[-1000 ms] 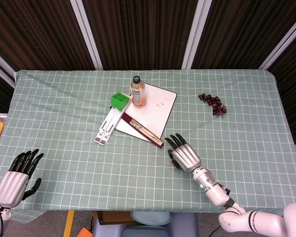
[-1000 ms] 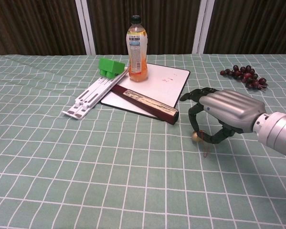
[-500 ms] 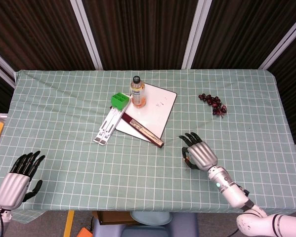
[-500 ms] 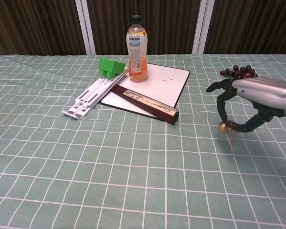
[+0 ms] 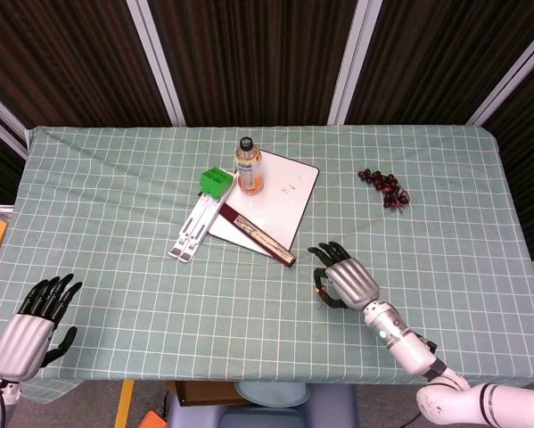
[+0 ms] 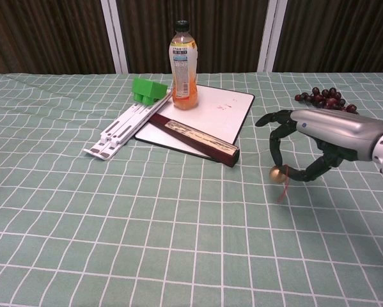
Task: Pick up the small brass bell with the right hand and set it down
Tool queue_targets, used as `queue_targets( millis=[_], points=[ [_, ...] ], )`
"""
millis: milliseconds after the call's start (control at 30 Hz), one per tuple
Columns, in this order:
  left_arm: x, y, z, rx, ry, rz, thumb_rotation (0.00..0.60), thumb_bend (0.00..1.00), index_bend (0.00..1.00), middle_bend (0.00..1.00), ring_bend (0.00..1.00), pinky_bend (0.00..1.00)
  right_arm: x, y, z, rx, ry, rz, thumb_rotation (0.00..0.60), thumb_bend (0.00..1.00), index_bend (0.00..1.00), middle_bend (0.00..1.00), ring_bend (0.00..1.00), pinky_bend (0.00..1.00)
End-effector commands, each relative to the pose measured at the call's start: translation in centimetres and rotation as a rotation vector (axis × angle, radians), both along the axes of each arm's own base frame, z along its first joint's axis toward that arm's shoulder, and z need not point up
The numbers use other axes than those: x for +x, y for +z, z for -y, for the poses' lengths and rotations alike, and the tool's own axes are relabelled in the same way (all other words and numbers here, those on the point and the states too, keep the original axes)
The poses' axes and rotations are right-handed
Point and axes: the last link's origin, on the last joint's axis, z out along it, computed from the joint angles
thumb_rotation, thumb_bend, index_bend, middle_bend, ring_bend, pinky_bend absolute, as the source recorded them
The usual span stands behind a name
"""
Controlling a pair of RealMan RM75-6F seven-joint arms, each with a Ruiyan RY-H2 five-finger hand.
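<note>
The small brass bell with a red string is pinched between the dark fingertips of my right hand. In the head view my right hand hovers right of the brown box's end, and the bell shows only as a small speck at its fingertips. My left hand hovers at the near left table corner, fingers spread, holding nothing. It does not show in the chest view.
A juice bottle stands on a white board, with a long brown box, a white folding stand and a green block beside it. Dark grapes lie at the far right. Green checked cloth covers the table.
My right hand raised the bell a little, swung right, then came back left a little with the bell still held. My left hand stayed where it was.
</note>
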Motion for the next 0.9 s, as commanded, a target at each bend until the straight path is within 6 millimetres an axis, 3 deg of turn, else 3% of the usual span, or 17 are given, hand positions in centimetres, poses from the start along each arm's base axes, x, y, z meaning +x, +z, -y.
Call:
queue_targets(
  millis=[33,500,767,833,900],
  points=[
    [-0.1,0.0,0.0,-0.002,0.005,-0.001,0.600,0.44,0.00,0.00,0.00,0.10,-0.9,-0.1,-0.1,-0.008,-0.014,-0.031,0.600,0.57,0.78,0.19,0.00,0.00],
    [-0.3,-0.3,-0.2,-0.014,0.013,-0.008,0.600,0.44,0.00,0.00,0.00,0.10,-1.5,-3.1,1.0,0.038,-0.056,-0.037,0.600,0.57,0.78,0.19,0.00,0.00],
    [-0.3,-0.4,-0.1,-0.014,0.014,-0.014,0.600,0.44,0.00,0.00,0.00,0.10,-1.7,-3.8,1.3,0.039,-0.058,-0.049,0.600,0.57,0.77,0.19,0.00,0.00],
    [-0.3,-0.4,-0.1,-0.014,0.016,-0.014,0.600,0.44,0.00,0.00,0.00,0.10,-1.8,-3.8,1.3,0.041,-0.057,-0.054,0.600,0.57,0.71,0.19,0.00,0.00],
    [-0.3,-0.5,-0.2,-0.018,0.018,-0.014,0.600,0.44,0.00,0.00,0.00,0.10,-1.9,-3.7,1.2,0.046,-0.058,-0.060,0.600,0.57,0.58,0.18,0.00,0.00]
  ],
)
